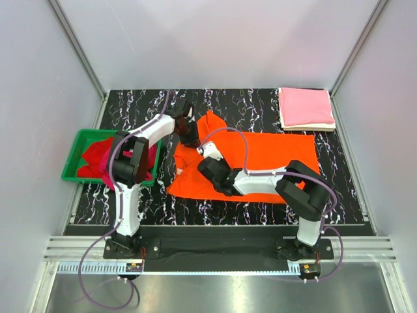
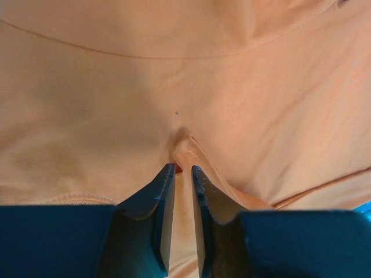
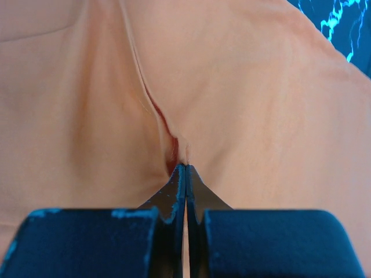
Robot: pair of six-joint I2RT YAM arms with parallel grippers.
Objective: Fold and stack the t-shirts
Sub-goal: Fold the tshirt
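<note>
Orange t-shirt [image 1: 273, 163] likely limp, light; take hem edges. Right end effector [image 3: 185, 167] clamps a fold; left end effector [image 2: 182, 169] narrowly pinches another.

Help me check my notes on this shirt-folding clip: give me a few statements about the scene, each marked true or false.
1. The orange shirt lies spread on the table. True.
2. The pink shirt sits in the green bin. False: it lies folded at the table's far right corner.
3. The right pincer is shut on the orange shirt. True.
4. The green bin is empty. False: red shirts lie in it.
5. The left pincer hangs over the bin. False: it is at the orange shirt, with a fold of cloth between its fingers.
</note>
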